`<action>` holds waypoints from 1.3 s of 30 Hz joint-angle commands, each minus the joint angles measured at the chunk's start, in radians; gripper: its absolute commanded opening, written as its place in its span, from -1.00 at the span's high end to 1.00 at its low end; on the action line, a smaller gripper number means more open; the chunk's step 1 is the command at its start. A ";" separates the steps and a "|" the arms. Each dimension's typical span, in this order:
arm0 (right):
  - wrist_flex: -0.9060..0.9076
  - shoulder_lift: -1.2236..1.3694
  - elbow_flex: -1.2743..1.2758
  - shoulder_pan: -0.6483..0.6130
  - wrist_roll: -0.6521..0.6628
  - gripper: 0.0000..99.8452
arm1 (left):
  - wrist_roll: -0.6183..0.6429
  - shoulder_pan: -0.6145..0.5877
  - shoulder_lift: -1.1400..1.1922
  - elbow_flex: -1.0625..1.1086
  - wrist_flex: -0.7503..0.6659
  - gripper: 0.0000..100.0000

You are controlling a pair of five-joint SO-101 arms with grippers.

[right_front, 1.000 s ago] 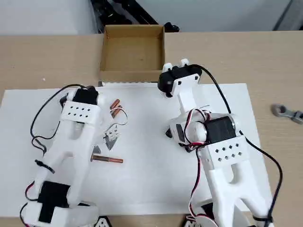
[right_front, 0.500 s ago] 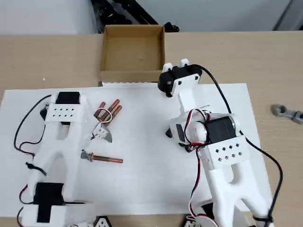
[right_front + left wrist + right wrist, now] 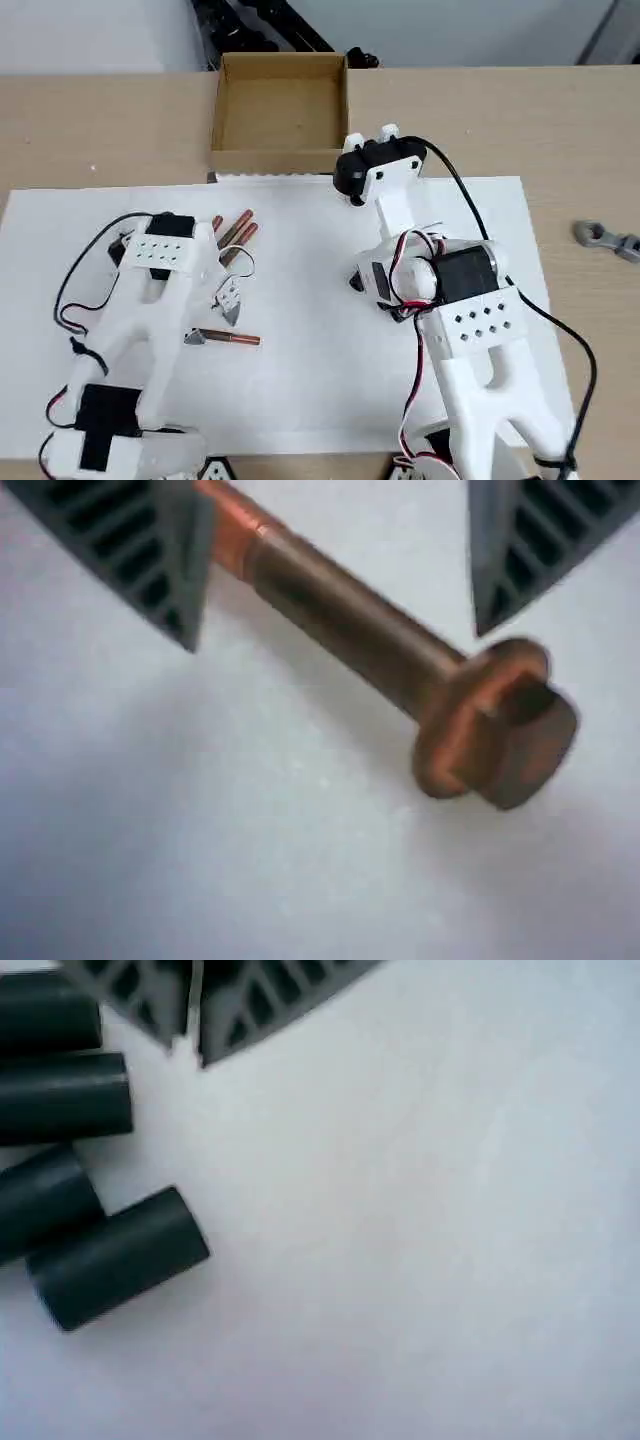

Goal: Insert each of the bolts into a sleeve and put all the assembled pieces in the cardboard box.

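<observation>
Evidently the cardboard box (image 3: 280,160) is sitting empty, the open left gripper (image 3: 335,625) straddling a bolt (image 3: 400,665), the closed right gripper (image 3: 193,1038) hanging beside loose sleeves (image 3: 115,1255).

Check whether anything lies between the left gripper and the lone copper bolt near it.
Nothing visible does. The copper-coloured flanged metal bolt lies bare on the white paper sheet, framed by the open left gripper.
</observation>
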 commanded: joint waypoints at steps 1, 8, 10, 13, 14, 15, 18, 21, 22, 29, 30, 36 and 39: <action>-0.013 -0.008 -0.008 0.005 -0.009 0.99 | 0.008 -0.026 -0.008 0.050 -0.055 0.78; -0.016 -0.008 -0.008 0.005 -0.009 0.99 | -0.011 -0.064 -0.008 0.133 -0.166 0.82; -0.016 -0.008 -0.008 0.005 -0.009 0.99 | -0.029 -0.064 -0.008 0.165 -0.210 0.82; -0.013 -0.008 -0.008 0.005 -0.009 0.99 | -0.060 -0.064 -0.008 0.229 -0.287 0.82; -0.012 -0.008 -0.008 0.005 -0.009 0.99 | -0.069 -0.064 -0.008 0.249 -0.313 0.83; -0.012 -0.008 -0.008 0.005 -0.009 0.99 | -0.075 -0.064 -0.008 0.266 -0.331 0.83; -0.012 -0.008 -0.008 0.005 -0.009 0.99 | -0.077 -0.066 -0.008 0.280 -0.361 0.90; -0.012 -0.008 -0.008 0.005 -0.009 0.99 | -0.077 -0.064 -0.018 0.272 -0.344 0.98; -0.010 -0.008 -0.008 0.005 -0.009 0.99 | -0.077 -0.064 -0.018 0.257 -0.321 0.99; -0.010 -0.008 -0.008 0.005 -0.009 0.99 | -0.285 -0.064 -0.014 0.004 -0.014 0.99; -0.010 -0.008 -0.008 0.005 -0.009 0.99 | -0.331 -0.064 -0.011 -0.042 0.031 0.99; -0.010 -0.008 -0.008 0.001 -0.014 0.99 | -0.480 -0.066 -0.018 -0.312 0.230 0.99; -0.018 -0.008 -0.008 -0.002 -0.020 0.99 | -0.638 -0.063 -0.026 -0.378 0.229 0.99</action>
